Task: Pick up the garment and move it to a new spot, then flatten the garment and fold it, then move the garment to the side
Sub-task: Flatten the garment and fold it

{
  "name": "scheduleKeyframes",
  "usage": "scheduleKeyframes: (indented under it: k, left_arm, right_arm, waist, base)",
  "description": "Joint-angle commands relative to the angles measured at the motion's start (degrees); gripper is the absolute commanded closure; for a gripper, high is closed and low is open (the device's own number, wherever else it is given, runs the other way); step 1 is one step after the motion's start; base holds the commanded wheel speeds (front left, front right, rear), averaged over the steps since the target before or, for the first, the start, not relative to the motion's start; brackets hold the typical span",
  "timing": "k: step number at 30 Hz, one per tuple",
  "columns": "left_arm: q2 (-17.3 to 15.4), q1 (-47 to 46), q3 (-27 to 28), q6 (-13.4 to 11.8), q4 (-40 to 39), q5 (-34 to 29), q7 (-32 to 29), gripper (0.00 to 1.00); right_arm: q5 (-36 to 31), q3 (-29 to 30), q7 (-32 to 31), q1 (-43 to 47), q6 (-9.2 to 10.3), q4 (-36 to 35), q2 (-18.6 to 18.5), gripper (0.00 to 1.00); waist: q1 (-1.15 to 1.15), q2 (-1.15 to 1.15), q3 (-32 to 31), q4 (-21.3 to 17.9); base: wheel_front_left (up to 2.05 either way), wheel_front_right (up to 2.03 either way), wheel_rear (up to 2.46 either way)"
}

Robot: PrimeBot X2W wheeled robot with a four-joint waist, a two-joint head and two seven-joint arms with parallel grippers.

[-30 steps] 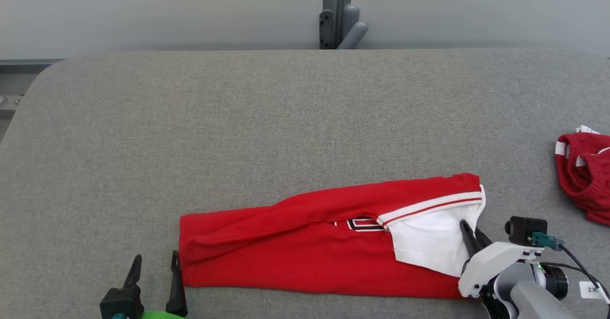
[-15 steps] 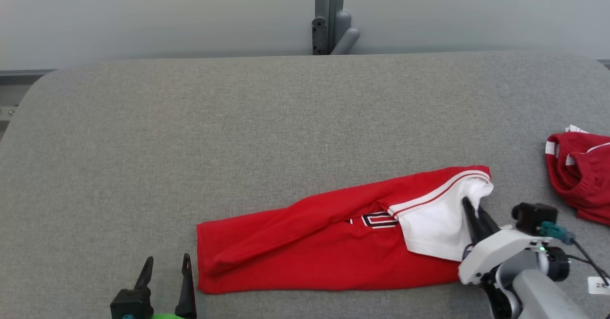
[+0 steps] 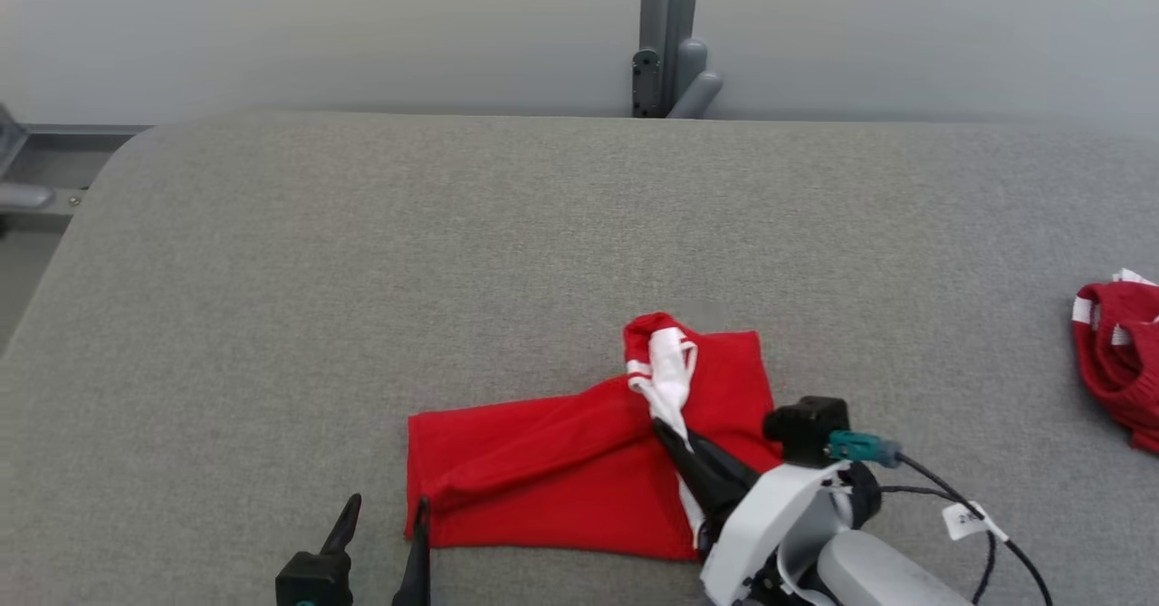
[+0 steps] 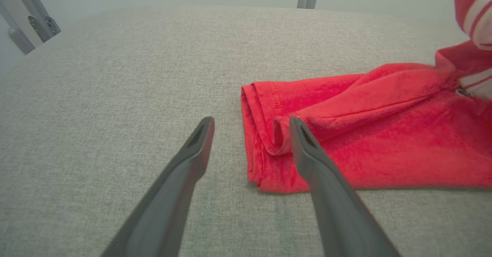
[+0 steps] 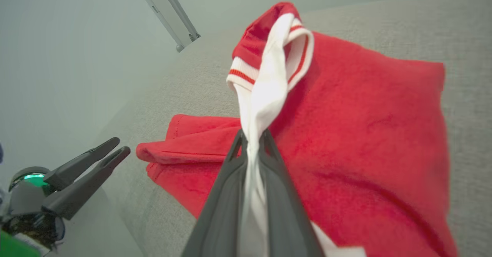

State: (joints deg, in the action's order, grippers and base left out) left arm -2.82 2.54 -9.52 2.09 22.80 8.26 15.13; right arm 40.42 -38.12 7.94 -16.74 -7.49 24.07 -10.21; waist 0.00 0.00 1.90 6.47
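Note:
The red garment (image 3: 543,479) lies on the grey padded table (image 3: 362,253), near its front edge. Its white striped end (image 3: 668,366) is bunched and raised above the red cloth. My right gripper (image 3: 668,431) is shut on that white cloth, and in the right wrist view the white fabric (image 5: 269,92) runs up from between the closed fingers (image 5: 225,180). My left gripper (image 3: 387,506) stands open at the garment's left end. In the left wrist view its right finger (image 4: 303,145) lies over the folded left hem (image 4: 265,134), apart from the cloth.
A second red and white garment (image 3: 1118,352) sits crumpled at the table's right edge. A grey metal post (image 3: 665,35) rises behind the table. The table's rounded left corner (image 3: 109,171) borders a metal frame (image 3: 27,194).
My right gripper has carried the white end up and leftward over the red cloth, so the garment now looks much shorter. The left gripper stays open by the left hem. The camera has shifted.

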Motion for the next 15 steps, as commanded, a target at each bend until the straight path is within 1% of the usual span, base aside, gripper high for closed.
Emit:
scheduleKeyframes:
  k: [1, 3, 7, 11, 15]
  left_arm:
    - [-0.20, -0.84, -0.31, 0.13, 0.10, 0.62, -0.02, 0.00]
    - [-0.16, -1.10, -1.31, 0.00, 0.08, 0.87, -0.02, 0.00]
    - [-0.18, -1.89, -3.76, -0.09, 0.14, 1.18, -0.02, 0.00]
    - [-0.19, -2.61, -6.12, -0.13, 0.35, 1.24, -0.02, 0.00]
    - [-0.17, -3.04, -7.64, -0.30, 0.50, 1.46, -0.02, 0.00]
  right_arm:
    - [0.41, -0.44, -0.19, -0.83, 0.01, -0.15, 0.22, 1.00]
    - [0.64, -2.87, -0.82, -2.14, 0.01, 0.66, 1.68, 1.00]
    - [1.60, -5.47, -0.67, -5.17, 0.01, 4.12, 4.01, 1.00]
    - [2.49, -6.90, 0.31, -8.57, 0.01, 9.28, 5.63, 1.00]
    - [2.74, -7.93, 2.34, -11.97, 0.01, 14.91, 6.61, 1.00]
  waist:
    - [0.00, 0.00, -0.09, 2.59]
    - [0.00, 0.00, 0.00, 4.42]
    - [0.00, 0.00, 0.46, 8.67]
    - [0.00, 0.00, 1.07, 12.83]
    - [0.00, 0.00, 1.79, 15.68]
  base:
    - [0.00, 0.00, 0.00]
    - [0.00, 0.00, 0.00]
    - [0.00, 0.00, 0.00]
    - [0.00, 0.00, 0.00]
    - [0.00, 0.00, 0.00]
